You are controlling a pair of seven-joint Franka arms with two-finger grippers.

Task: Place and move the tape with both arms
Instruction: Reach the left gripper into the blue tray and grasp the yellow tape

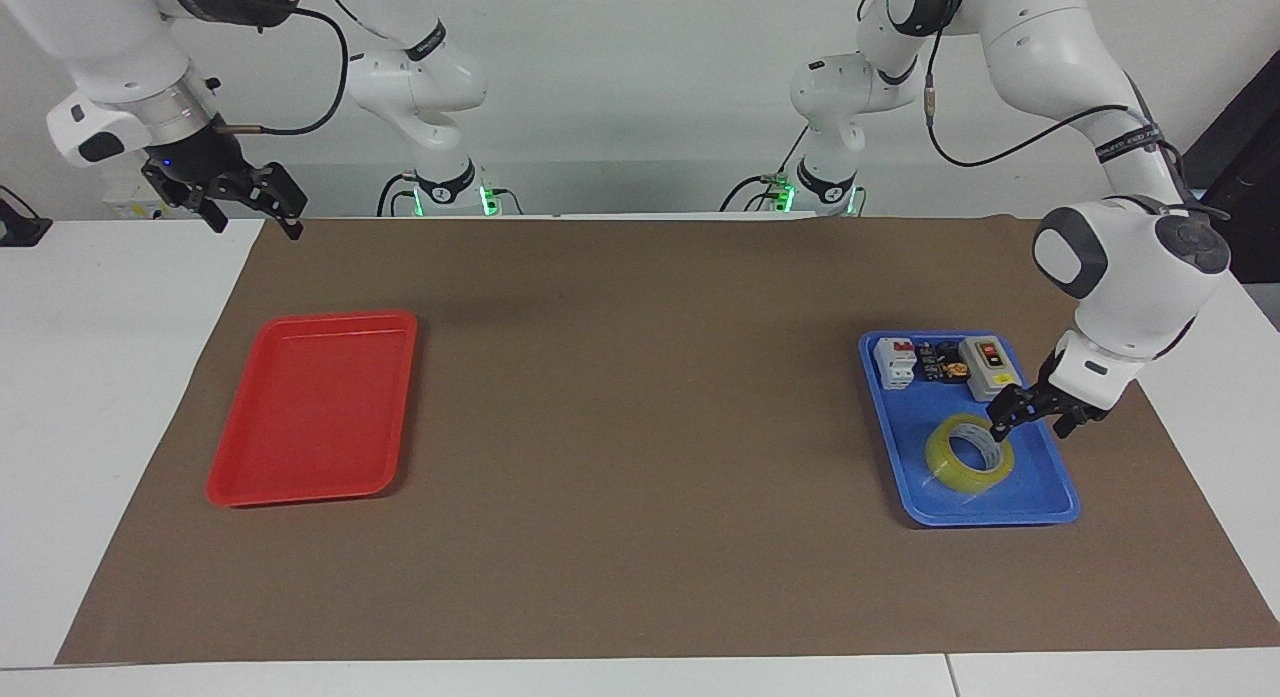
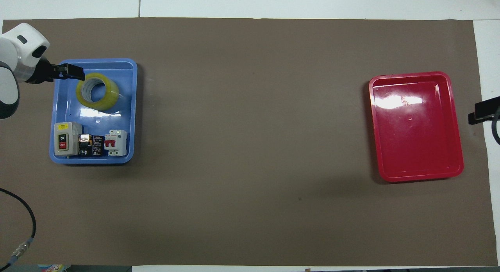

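The tape [image 1: 968, 453] lies flat in the blue tray [image 1: 1040, 505], in the half farther from the robots, at the left arm's end of the bench [image 1: 620, 457]. In the tray's nearer half stand a grey on/off switch box [image 1: 988, 367], a small dark part [image 1: 940, 362] and a white circuit breaker [image 1: 895, 362], side by side. The left gripper [image 1: 1028, 421] hangs low over the tray, just over the tape's rim on the side toward the tray's outer edge; its fingers are apart and hold nothing, and whether a fingertip touches the roll I cannot tell. The red tray [image 1: 312, 409] lies well apart, at the right arm's end of the brown mat [image 1: 640, 577]. The right gripper [image 1: 245, 209] waits in the air near the red tray's outer side, fingers apart and empty.
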